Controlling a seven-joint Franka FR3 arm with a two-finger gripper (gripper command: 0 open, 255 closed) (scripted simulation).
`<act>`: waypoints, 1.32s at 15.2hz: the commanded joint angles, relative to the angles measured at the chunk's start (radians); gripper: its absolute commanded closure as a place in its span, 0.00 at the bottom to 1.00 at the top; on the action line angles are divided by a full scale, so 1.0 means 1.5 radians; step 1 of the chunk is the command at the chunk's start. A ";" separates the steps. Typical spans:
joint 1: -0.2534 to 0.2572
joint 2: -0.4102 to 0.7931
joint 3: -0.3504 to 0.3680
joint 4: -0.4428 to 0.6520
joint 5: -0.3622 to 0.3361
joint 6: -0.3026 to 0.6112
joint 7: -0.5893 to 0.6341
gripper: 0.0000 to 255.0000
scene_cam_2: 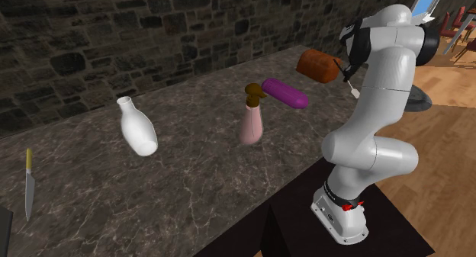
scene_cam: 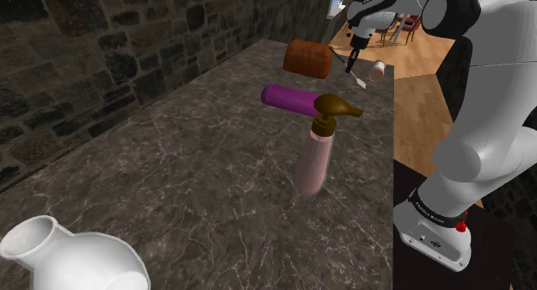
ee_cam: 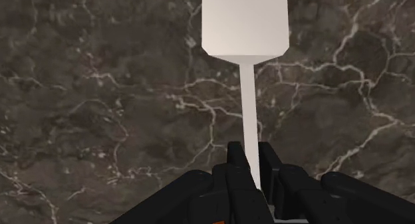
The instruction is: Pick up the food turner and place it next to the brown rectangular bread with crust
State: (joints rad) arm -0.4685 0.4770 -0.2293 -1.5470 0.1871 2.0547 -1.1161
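One white food turner (ee_cam: 245, 23), flat squarish blade w/ thin stem, stem pinched in blk claw (ee_cam: 251, 159)

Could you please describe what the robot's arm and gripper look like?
The arm is built of rounded, glossy white segments with dark joints between them. A black band with small white lettering rings its base, beside a small red detail. The gripper is all black, with two narrow, blocky fingers on a wider black body.
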 commanded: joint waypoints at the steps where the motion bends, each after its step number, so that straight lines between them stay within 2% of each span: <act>1: -0.002 0.009 -0.001 -0.014 0.001 0.012 -0.003 1.00; 4: -0.003 0.020 0.001 -0.027 0.005 0.036 -0.006 1.00; 12: -0.003 0.020 0.002 -0.027 0.005 0.036 -0.006 1.00; 13: -0.003 0.019 0.001 -0.028 0.005 0.036 -0.007 0.00; 18: -0.003 0.020 0.002 -0.027 0.005 0.036 -0.006 0.00; 20: -0.003 0.001 -0.002 -0.009 -0.001 0.001 -0.002 0.00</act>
State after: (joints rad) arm -0.4745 0.4915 -0.2305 -1.5685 0.1893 2.0758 -1.1238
